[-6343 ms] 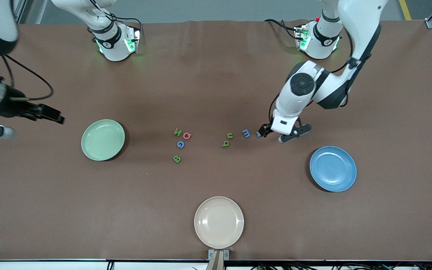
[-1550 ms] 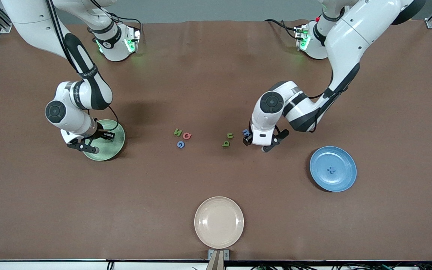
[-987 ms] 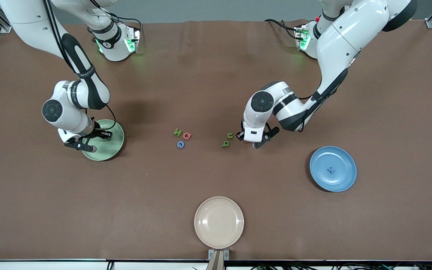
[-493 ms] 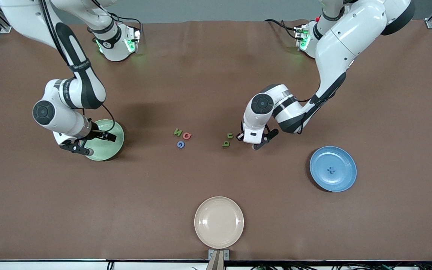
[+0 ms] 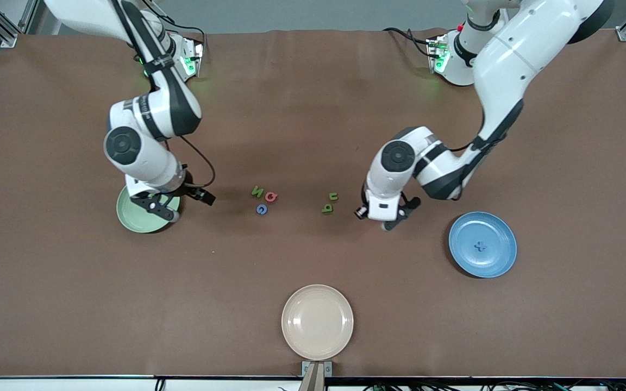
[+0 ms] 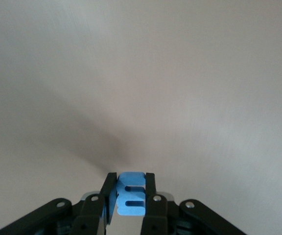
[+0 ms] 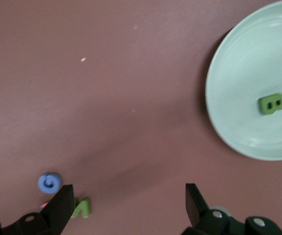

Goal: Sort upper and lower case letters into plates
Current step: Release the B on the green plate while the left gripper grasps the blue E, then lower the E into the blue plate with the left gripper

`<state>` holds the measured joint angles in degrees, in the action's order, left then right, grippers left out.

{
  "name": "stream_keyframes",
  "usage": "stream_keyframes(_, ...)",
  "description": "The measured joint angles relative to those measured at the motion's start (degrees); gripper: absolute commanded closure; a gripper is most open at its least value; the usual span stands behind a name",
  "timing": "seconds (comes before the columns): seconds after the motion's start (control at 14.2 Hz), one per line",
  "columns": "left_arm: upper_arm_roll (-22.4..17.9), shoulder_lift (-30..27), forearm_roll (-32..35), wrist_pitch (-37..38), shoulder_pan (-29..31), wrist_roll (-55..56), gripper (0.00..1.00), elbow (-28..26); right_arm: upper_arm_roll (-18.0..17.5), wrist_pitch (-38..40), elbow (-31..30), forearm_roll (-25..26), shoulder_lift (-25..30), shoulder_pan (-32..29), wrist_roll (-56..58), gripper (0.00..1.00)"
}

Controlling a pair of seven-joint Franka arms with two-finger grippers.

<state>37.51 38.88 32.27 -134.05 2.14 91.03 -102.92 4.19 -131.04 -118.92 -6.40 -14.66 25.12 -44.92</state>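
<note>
Left gripper [image 6: 130,196] pinches the blue m [image 6: 131,199], mid-carry; next: over to the blue plate [image 5: 500,260] toward its arm's end, then release. Right gripper [image 7: 129,208] is spread, empty, between the green plate [image 7: 229,73] holding B [image 7: 271,104] and 3 loose capitals.

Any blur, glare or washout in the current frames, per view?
Front view: sharp, even light, soft shadows under both arms. Left wrist view: tabletop washed out pale and featureless; only the blue letter clamped in the left end effector is crisp. Right wrist view: slightly soft; sheen on the green plate.
</note>
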Motion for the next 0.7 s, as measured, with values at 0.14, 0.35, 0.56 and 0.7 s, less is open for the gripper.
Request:
stream_keyframes(0.14, 0.0, -2.6, 0.0, 2.8, 4.9, -6.5, 1.0, 0.9, 0.0, -2.6, 0.6, 0.0, -1.6, 2.9, -4.6, 0.0)
stream_keyframes(0.35, -0.1, -3.7, 0.0, 3.6, 13.7, -17.3, 0.99, 0.9, 0.0, -6.7, 2.5, 0.0, -6.8, 7.1, -10.2, 0.01)
stream_keyframes(0.56, -0.3, -3.2, 0.0, 3.8, 20.0, -24.7, 0.99, -0.1, 0.0, -7.7, 7.7, 0.0, -13.6, 11.2, -16.1, 0.05)
stream_keyframes(0.7, -0.8, -2.9, 0.2, 4.1, 21.5, -27.0, 0.99, -1.1, 0.0, -7.8, 11.0, 0.0, -17.1, 13.1, -18.4, 0.1)
